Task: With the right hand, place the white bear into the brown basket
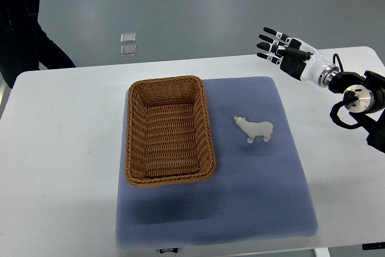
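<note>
One white bear [255,129] stands on the blue mat [264,197] just right of the empty brown basket [137,142], while the right hand [283,49], fingers spread and holding nothing, hovers well apart, so the reach down comes next.

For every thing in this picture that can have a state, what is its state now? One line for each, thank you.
White bear: standing on the blue mat, right of the basket, not held.
Brown basket: upright on the mat, nothing inside.
Blue mat: lying flat on the white table.
Right hand: fingers spread, holding nothing, raised over the table's far right corner.
Person: standing at the far left of the table.
</note>
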### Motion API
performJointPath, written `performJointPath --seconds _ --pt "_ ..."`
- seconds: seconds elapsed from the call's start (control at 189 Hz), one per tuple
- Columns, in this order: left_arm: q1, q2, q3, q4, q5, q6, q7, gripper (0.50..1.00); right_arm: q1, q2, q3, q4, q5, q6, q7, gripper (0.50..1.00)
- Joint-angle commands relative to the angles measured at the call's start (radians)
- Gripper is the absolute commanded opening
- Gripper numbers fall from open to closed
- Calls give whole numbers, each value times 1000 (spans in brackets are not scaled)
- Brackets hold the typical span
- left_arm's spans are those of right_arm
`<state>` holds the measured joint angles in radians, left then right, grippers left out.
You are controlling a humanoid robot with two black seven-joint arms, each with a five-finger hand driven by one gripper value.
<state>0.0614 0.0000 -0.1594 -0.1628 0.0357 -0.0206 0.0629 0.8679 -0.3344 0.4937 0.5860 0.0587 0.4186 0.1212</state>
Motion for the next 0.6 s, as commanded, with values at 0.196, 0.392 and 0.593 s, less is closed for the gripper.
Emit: performJointPath --seconds 0.196,0.392,0.593 --pt "2 0 0 11 0 7 0 1000 2 -8 -1 3 -20 3 0 926" --pt "-2 0 1 14 0 8 0 1000 3 -17 -15 3 -95 6 14 926" --pt "-2 0 1 12 0 7 0 1000 10 -35 -7 11 -278 31 67 926"
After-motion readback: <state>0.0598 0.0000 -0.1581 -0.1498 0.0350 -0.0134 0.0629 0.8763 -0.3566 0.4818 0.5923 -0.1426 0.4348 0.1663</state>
